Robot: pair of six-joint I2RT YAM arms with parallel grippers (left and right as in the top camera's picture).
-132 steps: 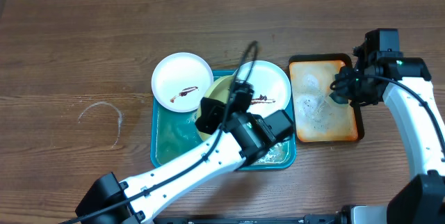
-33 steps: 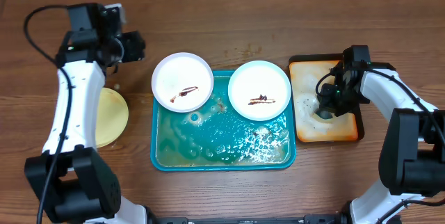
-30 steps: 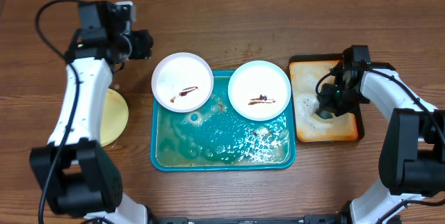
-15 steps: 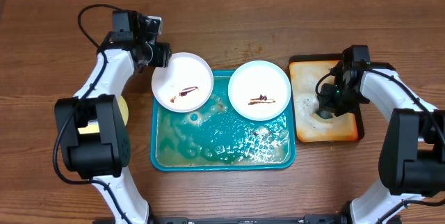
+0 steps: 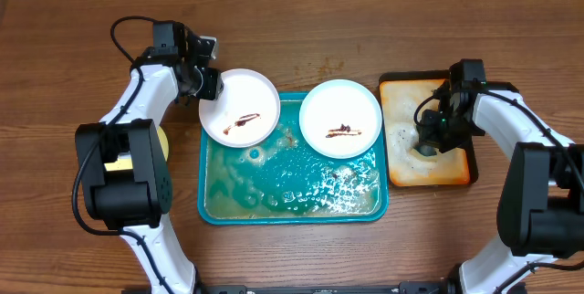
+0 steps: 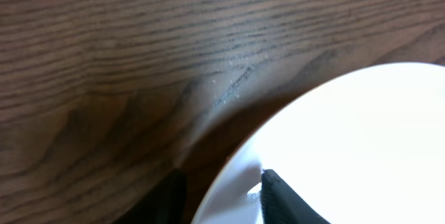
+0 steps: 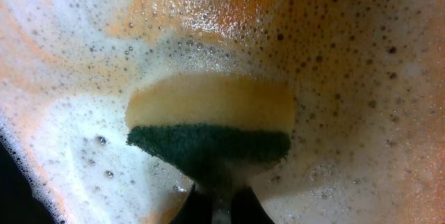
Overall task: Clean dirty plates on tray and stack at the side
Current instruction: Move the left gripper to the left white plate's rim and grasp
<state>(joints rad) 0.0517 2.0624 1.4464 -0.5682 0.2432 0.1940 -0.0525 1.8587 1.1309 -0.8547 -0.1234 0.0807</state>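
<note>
Narrow gap btwn white plates (image 5: 239, 102)

left arm (image 5: 137, 102): white links, black joints | right arm (image 5: 525, 130): same | jaws: black

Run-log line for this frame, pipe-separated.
left gripper: astride rim of smeared white round plate, grip unclear | right gripper: shut on yellow-and-green sponge in foamy orange tray | second smeared white plate: on teal plastic tray

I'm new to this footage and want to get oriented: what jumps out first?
Two white plates smeared brown sit along the far edge of a foamy teal tray. The left pincer straddles the left one's rim, while the right pincer holds a sponge in an orange tray.
</note>
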